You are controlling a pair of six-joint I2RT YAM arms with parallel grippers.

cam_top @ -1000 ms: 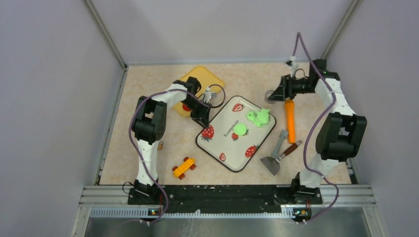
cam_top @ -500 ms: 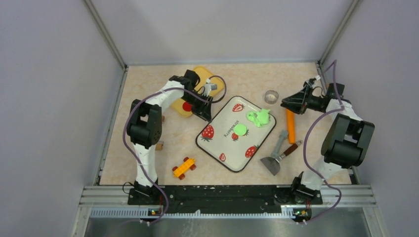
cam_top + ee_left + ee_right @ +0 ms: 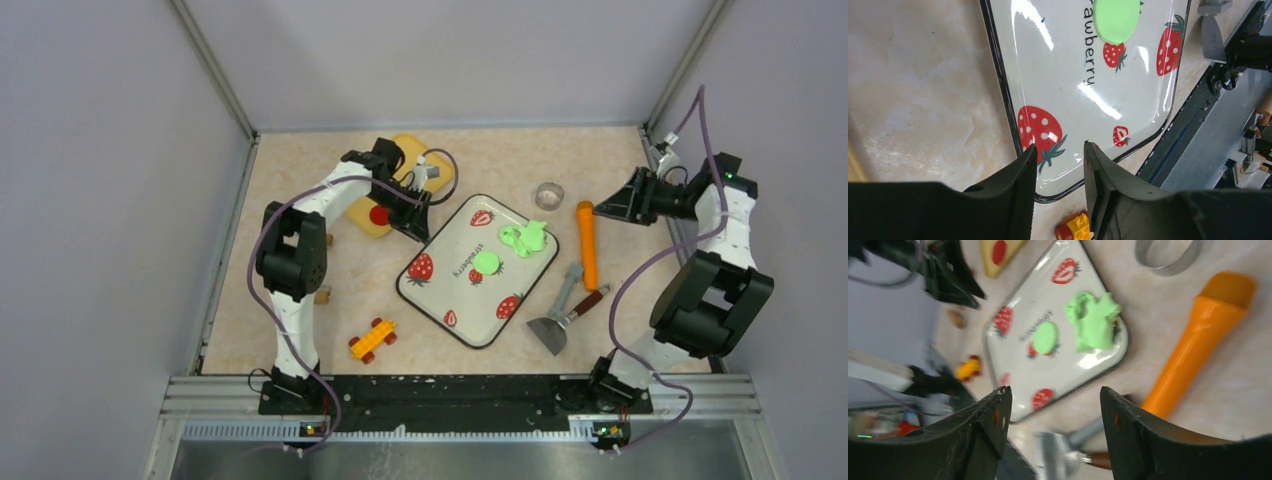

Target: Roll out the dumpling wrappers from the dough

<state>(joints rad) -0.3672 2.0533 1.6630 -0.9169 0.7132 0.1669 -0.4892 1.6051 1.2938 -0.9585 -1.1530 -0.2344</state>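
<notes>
We are looking down on a pale marbled desk [image 3: 440, 355] with two robot arms bolted at its near edge. At far left, a yellow board [image 3: 400, 160] is lying with a small red disc [image 3: 378, 215] on it. The left pincer [image 3: 1060, 147] is hovering just beside that board, over the tray's left corner, with its jaws standing partly apart and gripping nothing. Nearer the arms, a small yellow and red toy car [image 3: 371, 339] is sitting on the desk. At the centre, a white strawberry-print tray [image 3: 470, 305] is lying at an angle. One finished dumpling wrapper [image 3: 487, 262], a thin flat green oval, is resting near its middle, and the dough [image 3: 525, 238], a ragged bright green lump, is sitting apart from it in the tray's far right corner. To the right, a metal ring [image 3: 549, 194] is lying beyond the tray, an orange roller [image 3: 587, 245] is lying just beside the tray's right edge, and a scraper [image 3: 555, 325] is lying nearer the arms. At far right, the right pincer [image 3: 1055, 392] is hanging wide open and empty near the roller's far end. We are judging this a pause between wrappers, with dough left to flatten. The next move is probably calling for the right pincer to come down across the roller and close on it firmly.
</notes>
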